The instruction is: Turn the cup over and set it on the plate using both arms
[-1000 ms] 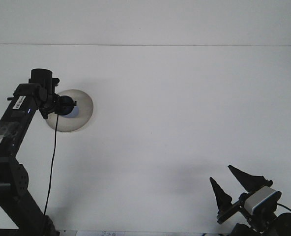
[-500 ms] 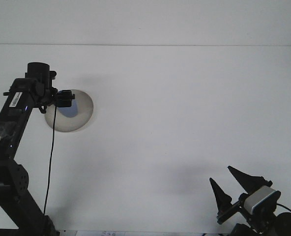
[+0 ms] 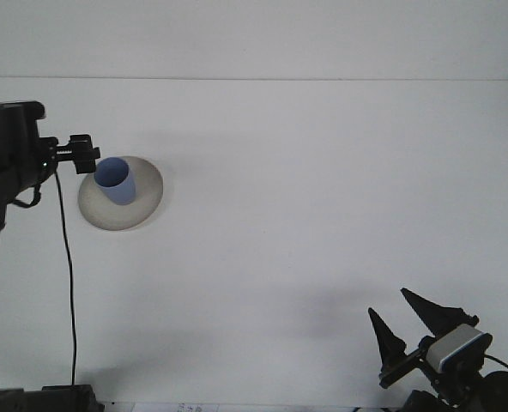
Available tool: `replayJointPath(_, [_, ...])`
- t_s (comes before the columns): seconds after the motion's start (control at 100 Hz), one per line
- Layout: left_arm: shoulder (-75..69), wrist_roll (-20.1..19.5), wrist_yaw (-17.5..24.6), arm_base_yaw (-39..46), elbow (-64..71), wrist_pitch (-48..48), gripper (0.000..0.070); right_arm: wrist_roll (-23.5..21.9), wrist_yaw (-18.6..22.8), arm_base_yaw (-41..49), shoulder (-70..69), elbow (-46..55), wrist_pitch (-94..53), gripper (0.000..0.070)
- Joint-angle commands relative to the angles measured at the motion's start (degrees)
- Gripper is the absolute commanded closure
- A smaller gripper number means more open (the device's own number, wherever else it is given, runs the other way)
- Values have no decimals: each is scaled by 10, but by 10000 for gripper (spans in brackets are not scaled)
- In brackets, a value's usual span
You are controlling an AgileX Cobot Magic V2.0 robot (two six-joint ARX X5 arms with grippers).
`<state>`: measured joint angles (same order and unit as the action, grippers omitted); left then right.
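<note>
The left gripper (image 3: 84, 155) hangs beside the upper left rim of the plate (image 3: 142, 209), just clear of the blue cup (image 3: 117, 181); whether its jaws are apart or together cannot be told from this angle. The cup stands upright, mouth up, on the grey plate, which lies near the left edge of the white table (image 3: 323, 189). The right gripper (image 3: 405, 327) rests at the table's front right corner, its two pointed fingers (image 3: 385, 336) spread wide, holding nothing.
</note>
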<state>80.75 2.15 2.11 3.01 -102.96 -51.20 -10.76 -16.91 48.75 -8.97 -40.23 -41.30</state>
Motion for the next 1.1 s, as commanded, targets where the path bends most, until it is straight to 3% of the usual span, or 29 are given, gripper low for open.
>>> replayJointPath(0.0, [-51, 14, 17, -9, 14, 14, 196, 5, -14, 5, 0, -2, 5, 223])
replayJointPath(0.22, [-278, 23, 21, -72, 221, 111, 196, 5, -44, 5, 0, -2, 5, 223])
replayJointPath(0.37, [-428, 69, 67, -122, 401, 153, 196, 5, -46, 5, 0, -2, 5, 223])
replayJointPath(0.5, [-536, 84, 69, -147, 530, 180, 196, 5, -44, 5, 0, -2, 5, 223])
replayJointPath(0.75, [-626, 97, 70, -152, 625, 186, 204, 5, -43, 5, 0, -2, -3, 227])
replayJointPath(0.78, [-628, 97, 70, -152, 625, 186, 231, 5, -43, 5, 0, -2, -3, 260])
replayJointPath(0.81, [-629, 97, 70, -152, 625, 187, 316, 5, -43, 5, -1, -2, -3, 336])
replayJointPath(0.88, [-629, 100, 70, -152, 625, 185, 686, 5, -44, 5, -1, -2, -5, 658])
replayJointPath(0.89, [-629, 100, 70, -152, 625, 184, 700, 5, -45, 5, -1, -2, -5, 700])
replayJointPath(0.92, [-629, 103, 70, -152, 625, 183, 677, 5, -47, 5, -1, -2, -6, 700])
replayJointPath(1.09, [-630, 108, 70, -152, 625, 179, 685, 3, -42, 5, -1, -2, -10, 694])
